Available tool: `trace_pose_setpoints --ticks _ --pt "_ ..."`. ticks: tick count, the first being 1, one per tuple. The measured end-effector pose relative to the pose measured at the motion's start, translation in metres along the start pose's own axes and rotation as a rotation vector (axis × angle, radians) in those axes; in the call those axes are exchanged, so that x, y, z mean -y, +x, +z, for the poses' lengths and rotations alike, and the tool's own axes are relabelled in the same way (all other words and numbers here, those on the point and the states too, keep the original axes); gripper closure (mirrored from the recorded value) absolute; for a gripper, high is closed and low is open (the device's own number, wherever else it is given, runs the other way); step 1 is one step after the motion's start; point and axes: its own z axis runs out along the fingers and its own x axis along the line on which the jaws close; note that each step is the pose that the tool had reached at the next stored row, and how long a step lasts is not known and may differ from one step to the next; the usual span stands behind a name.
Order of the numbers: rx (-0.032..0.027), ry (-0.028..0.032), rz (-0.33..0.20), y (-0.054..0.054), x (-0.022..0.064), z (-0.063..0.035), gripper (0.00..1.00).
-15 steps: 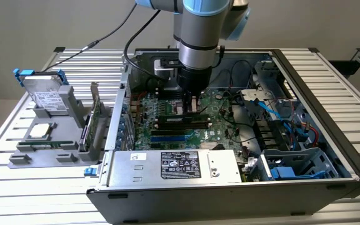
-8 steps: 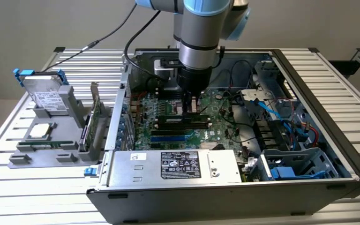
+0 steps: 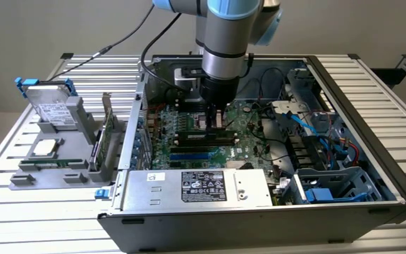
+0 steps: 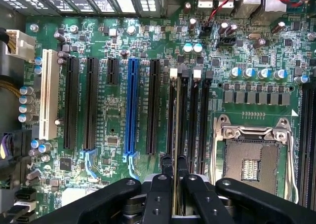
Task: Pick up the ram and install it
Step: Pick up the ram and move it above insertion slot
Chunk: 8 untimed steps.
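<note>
My gripper [image 3: 215,120] reaches down into the open computer case, just above the motherboard [image 3: 188,143]. In the wrist view its two black fingers [image 4: 160,184] are shut on the ram [image 4: 174,200], a thin stick seen edge-on between them. The ram lines up with the row of long black memory slots [image 4: 183,115] beside the processor socket. Its lower edge is at or just over one slot; whether it is seated is hidden by the fingers.
The processor socket [image 4: 252,160] lies open beside the slots, and a blue slot [image 4: 132,105] is on the other side. A power supply [image 3: 196,188] fills the case front, with cables and a drive cage [image 3: 330,185] on the exterior view's right. A grey holder [image 3: 48,169] outside carries a hard drive [image 3: 51,108], processor chip [image 3: 44,148] and expansion card [image 3: 104,137].
</note>
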Motion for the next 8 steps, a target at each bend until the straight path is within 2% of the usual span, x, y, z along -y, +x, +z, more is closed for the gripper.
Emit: trace_pose_setpoints --ticks 8 --pt "-0.0012 0.0001 0.001 0.0007 0.0001 0.0008 0.86"
